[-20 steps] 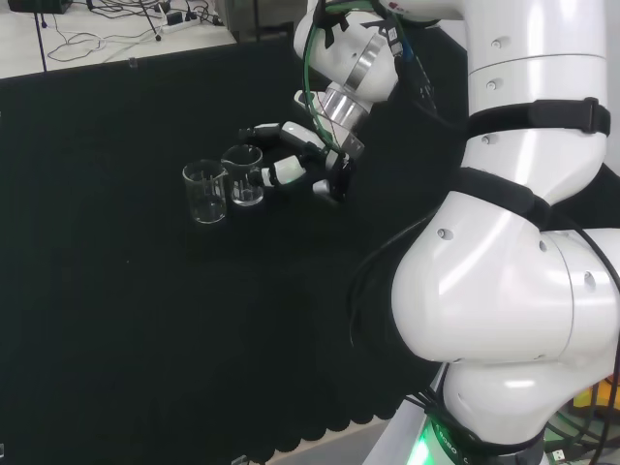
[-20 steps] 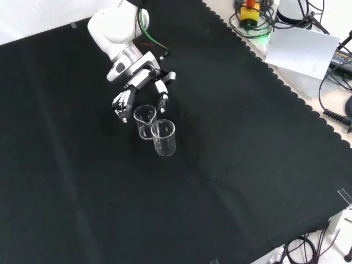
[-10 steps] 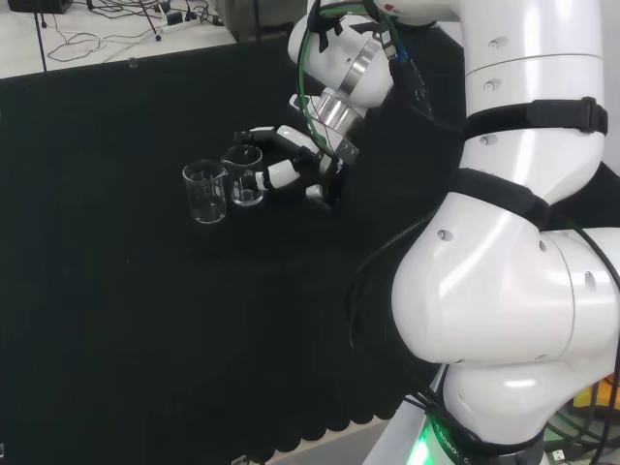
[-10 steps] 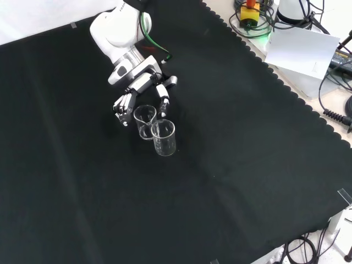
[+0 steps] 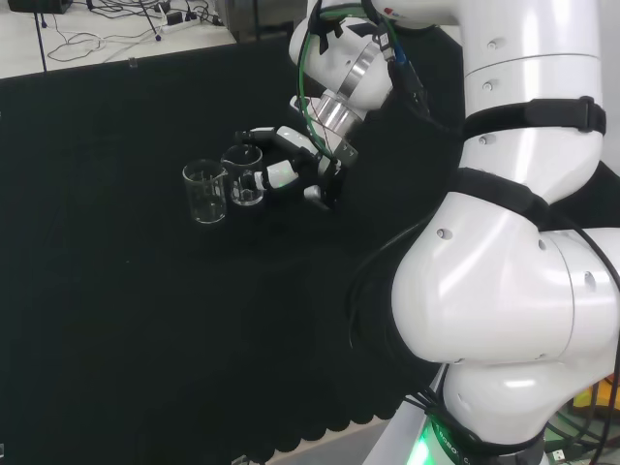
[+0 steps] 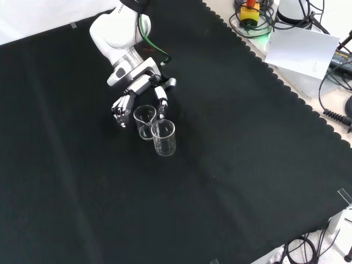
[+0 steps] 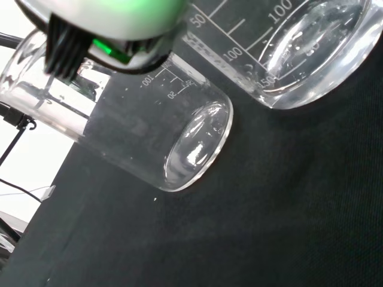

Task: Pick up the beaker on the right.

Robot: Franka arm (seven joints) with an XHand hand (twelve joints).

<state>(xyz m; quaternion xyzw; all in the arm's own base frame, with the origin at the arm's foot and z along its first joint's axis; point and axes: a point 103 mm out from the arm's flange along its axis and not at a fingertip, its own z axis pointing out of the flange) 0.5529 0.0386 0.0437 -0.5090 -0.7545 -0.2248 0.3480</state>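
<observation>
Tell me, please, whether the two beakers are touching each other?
Cannot tell. In the front view the smaller beaker overlaps the larger beaker; the head view shows no plain gap or contact.

1. Matt black cloth (image 6: 236,143) covers the bench, faintly creased.
2. Both beakers, the smaller beaker (image 6: 144,121) and the larger beaker (image 6: 164,137), are clear, glossy glass.
3. The arm link (image 5: 504,291) shines smooth, glossy white.

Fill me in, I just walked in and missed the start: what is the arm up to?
The arm's hand is closing in on the nearer of two clear beakers on the black cloth. Its fingers sit on either side of that beaker, which stands upright on the cloth. The second beaker stands right beside it, untouched.
</observation>
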